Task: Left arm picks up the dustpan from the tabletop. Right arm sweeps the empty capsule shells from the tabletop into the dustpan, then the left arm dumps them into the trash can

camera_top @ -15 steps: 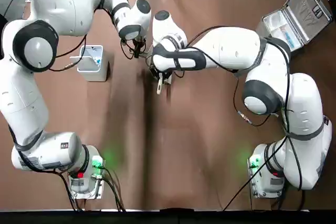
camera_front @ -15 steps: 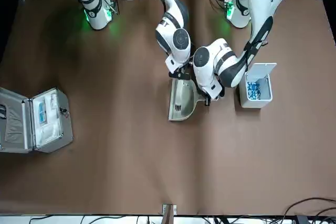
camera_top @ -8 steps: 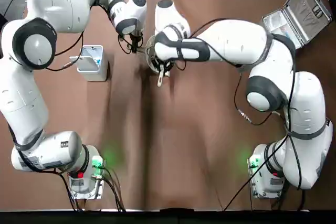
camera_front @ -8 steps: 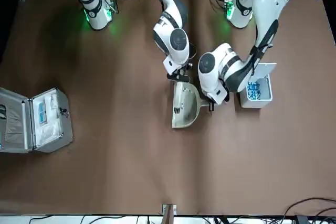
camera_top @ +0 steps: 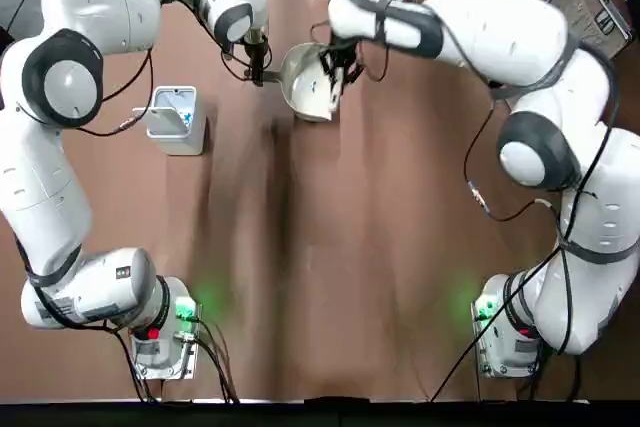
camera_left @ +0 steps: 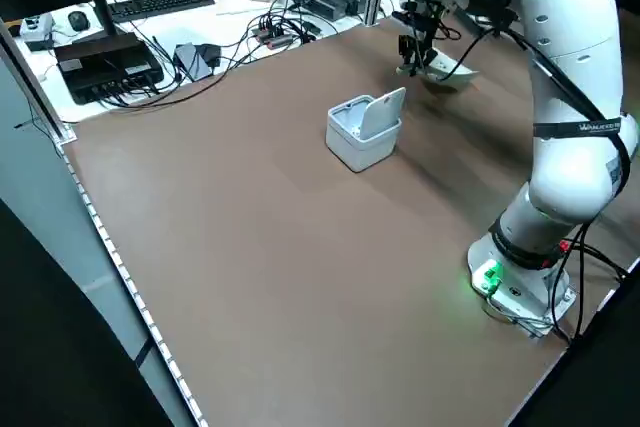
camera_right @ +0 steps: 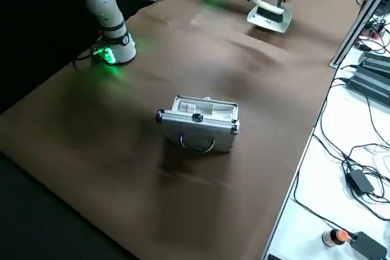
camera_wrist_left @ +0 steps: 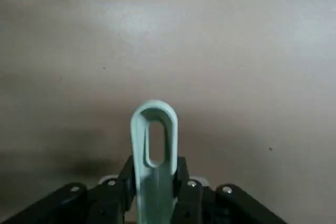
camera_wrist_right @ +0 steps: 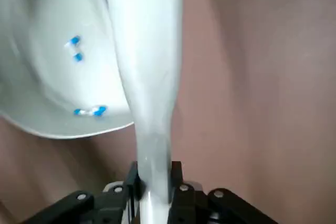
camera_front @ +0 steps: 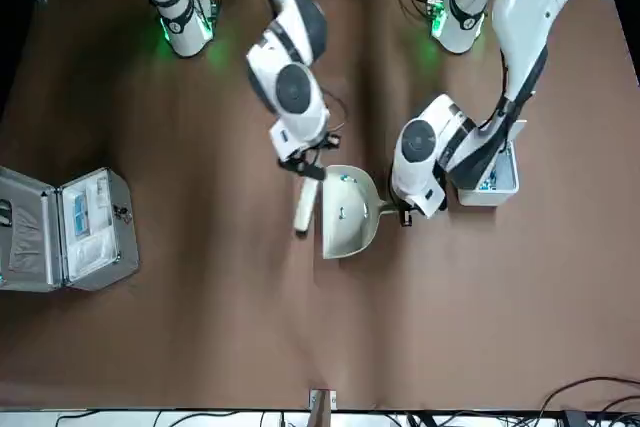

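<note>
Left gripper (camera_wrist_left: 155, 190) closed on its handle, we are holding the dustpan (camera_front: 350, 212) beside the right gripper, which is gripping the brush (camera_wrist_right: 155, 77). We are judging the pan light and stiff, its capsule shells (camera_wrist_right: 92, 112) slippery; the handle is offering the best hold.

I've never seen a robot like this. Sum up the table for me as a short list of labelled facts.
left arm: fingers closed on the dustpan's handle
right arm: fingers closed on the white brush
dustpan: beside the brush
in the dustpan: a few blue-and-white capsule shells
trash can: on the table, left arm's side, bluish bits inside
metal case: on the table, right arm's side
</note>
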`<action>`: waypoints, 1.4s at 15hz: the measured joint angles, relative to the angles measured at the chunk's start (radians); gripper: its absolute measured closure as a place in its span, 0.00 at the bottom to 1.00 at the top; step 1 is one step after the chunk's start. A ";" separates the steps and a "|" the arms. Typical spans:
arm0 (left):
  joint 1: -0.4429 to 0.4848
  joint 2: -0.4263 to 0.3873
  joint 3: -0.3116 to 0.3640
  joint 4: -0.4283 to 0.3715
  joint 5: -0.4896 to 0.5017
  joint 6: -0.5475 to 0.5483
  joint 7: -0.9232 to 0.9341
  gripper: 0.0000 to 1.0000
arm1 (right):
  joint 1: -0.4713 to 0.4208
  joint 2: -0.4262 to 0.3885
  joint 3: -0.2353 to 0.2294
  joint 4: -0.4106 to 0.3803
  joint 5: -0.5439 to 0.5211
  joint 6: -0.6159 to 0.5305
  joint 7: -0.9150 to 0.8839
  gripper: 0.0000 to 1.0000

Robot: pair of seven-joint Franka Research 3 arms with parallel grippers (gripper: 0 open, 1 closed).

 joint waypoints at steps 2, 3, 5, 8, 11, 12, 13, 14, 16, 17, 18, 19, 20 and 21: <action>0.015 0.000 -0.003 0.026 -0.044 0.000 0.044 0.67 | -0.063 -0.034 -0.001 0.001 0.000 -0.060 -0.045 0.73; 0.023 0.000 -0.005 0.039 -0.062 0.001 0.062 0.67 | -0.096 -0.050 -0.002 0.000 0.000 -0.090 -0.071 0.73; 0.053 0.000 -0.020 0.078 -0.111 0.001 0.115 0.67 | -0.192 -0.086 -0.003 -0.003 0.000 -0.170 -0.152 0.73; 0.124 0.000 -0.085 0.101 -0.128 0.001 0.149 0.67 | -0.291 -0.132 -0.005 -0.052 0.000 -0.197 -0.272 0.73; 0.225 0.000 -0.173 0.110 -0.130 0.001 0.180 0.67 | -0.401 -0.216 -0.006 -0.172 0.000 -0.204 -0.445 0.73; 0.257 0.000 -0.197 0.111 -0.136 0.001 0.196 0.67 | -0.435 -0.246 -0.007 -0.222 0.000 -0.205 -0.506 0.73; 0.286 0.000 -0.218 0.114 -0.145 0.001 0.216 0.67 | -0.465 -0.272 -0.007 -0.270 0.000 -0.204 -0.566 0.73; 0.310 0.000 -0.234 0.119 -0.158 0.001 0.238 0.67 | -0.493 -0.292 -0.007 -0.317 0.000 -0.201 -0.625 0.73; 0.341 0.000 -0.248 0.135 -0.182 -0.010 0.280 0.67 | -0.527 -0.311 -0.007 -0.406 0.000 -0.156 -0.698 0.73; 0.354 0.000 -0.252 0.144 -0.191 -0.021 0.299 0.67 | -0.531 -0.314 -0.007 -0.452 0.000 -0.110 -0.714 0.73; 0.370 0.000 -0.259 0.154 -0.198 -0.035 0.318 0.67 | -0.530 -0.316 -0.006 -0.500 0.000 -0.056 -0.723 0.73; 0.386 0.000 -0.266 0.166 -0.204 -0.053 0.336 0.67 | -0.529 -0.319 -0.002 -0.548 0.000 -0.006 -0.731 0.73; 0.402 0.000 -0.272 0.178 -0.211 -0.073 0.356 0.67 | -0.528 -0.325 0.001 -0.590 0.000 0.028 -0.735 0.73; 0.418 0.000 -0.276 0.189 -0.216 -0.096 0.377 0.67 | -0.527 -0.334 0.003 -0.623 0.000 0.043 -0.737 0.73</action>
